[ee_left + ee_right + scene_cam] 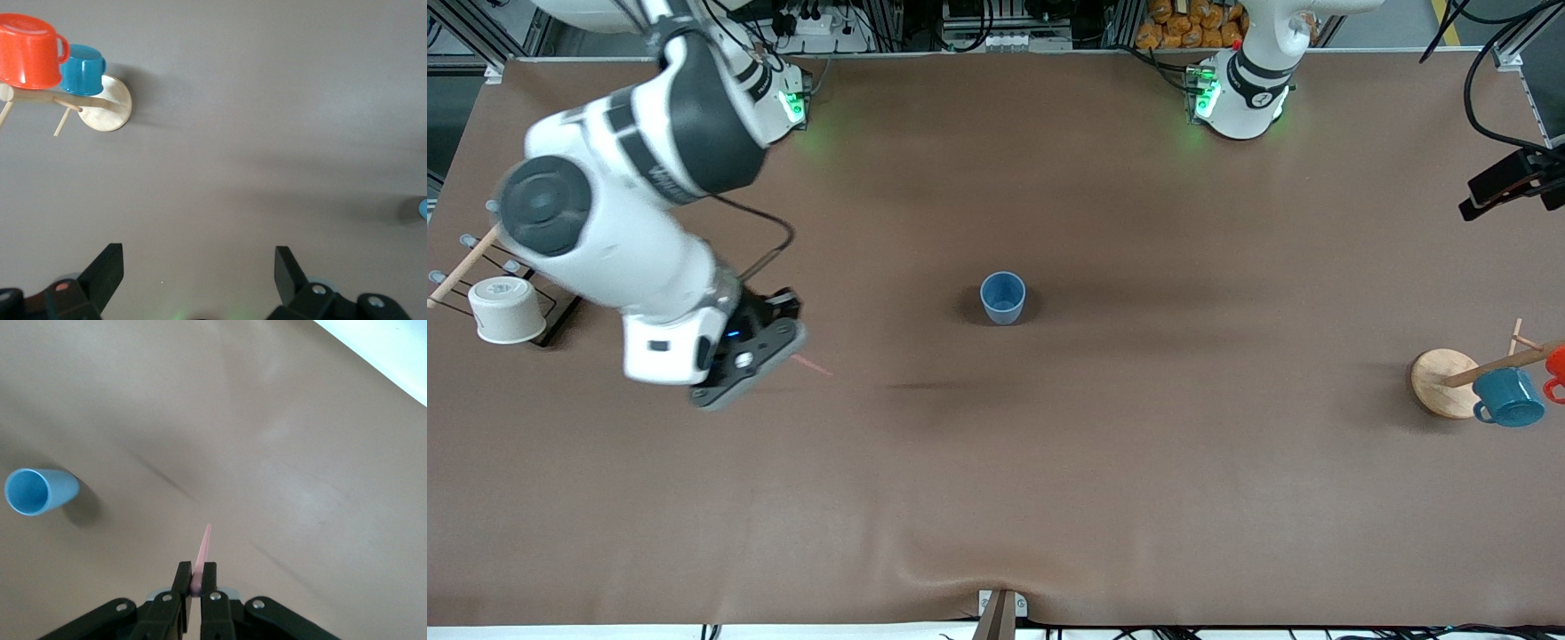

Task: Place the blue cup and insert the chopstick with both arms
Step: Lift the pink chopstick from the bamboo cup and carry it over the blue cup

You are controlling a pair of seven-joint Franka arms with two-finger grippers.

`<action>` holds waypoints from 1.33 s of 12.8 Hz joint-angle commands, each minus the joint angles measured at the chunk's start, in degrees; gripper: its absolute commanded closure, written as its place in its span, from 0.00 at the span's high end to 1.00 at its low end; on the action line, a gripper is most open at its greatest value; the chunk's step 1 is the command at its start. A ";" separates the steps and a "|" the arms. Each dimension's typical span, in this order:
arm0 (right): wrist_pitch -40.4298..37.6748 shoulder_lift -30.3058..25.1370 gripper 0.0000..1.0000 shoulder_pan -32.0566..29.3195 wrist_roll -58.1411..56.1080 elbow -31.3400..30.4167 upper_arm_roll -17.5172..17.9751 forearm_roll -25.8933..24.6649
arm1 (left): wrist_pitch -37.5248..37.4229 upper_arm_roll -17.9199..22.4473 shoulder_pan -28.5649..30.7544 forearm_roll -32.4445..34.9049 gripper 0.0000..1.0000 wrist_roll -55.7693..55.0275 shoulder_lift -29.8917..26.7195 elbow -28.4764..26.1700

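Observation:
The blue cup (1002, 298) stands upright and empty in the middle of the table; it also shows in the right wrist view (37, 491) and at the edge of the left wrist view (423, 208). My right gripper (781, 345) is shut on the pale-pink chopstick (812, 364), held up over the table toward the right arm's end, well apart from the cup. The stick pokes out past the fingertips (204, 547). My left gripper (197, 267) is open and empty, high over the table near the left arm's end; its black hand shows at the front view's edge (1469, 203).
A wooden mug tree (1440, 382) with a teal mug (1507, 397) and an orange mug (1556, 364) stands at the left arm's end. A white cup (507, 308) sits on a black wire rack at the right arm's end.

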 commanded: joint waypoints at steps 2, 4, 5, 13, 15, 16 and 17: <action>0.42 0.10 0.00 6.46 11.33 0.01 -0.65 0.14 | 1.22 2.21 -2.30 -0.74 1.00 0.55 -1.15 -1.47; 1.90 0.62 0.00 10.06 23.08 0.01 -0.65 0.32 | 1.22 1.94 -2.21 -0.65 1.00 0.46 -0.89 -1.64; 2.87 0.88 0.00 12.17 28.71 -0.08 -0.65 0.32 | 1.22 1.94 -2.21 -0.65 1.00 0.46 -0.80 -1.64; 3.58 2.47 0.00 22.21 55.12 -0.52 -0.65 -2.23 | 1.66 1.24 -2.65 -0.65 1.00 0.64 -0.89 -0.94; 3.58 2.64 0.00 23.44 56.45 -0.60 -0.65 -2.49 | 1.48 1.15 -2.74 -0.65 1.00 0.64 -1.06 -1.03; 3.67 3.17 0.00 23.88 56.45 -0.60 -0.74 -2.58 | 1.48 0.80 -2.65 -0.65 1.00 0.64 -1.06 -1.03; 3.67 3.87 0.00 24.14 56.54 -0.60 -0.74 -2.67 | 1.48 0.80 -2.65 -0.65 1.00 0.64 -1.06 -1.03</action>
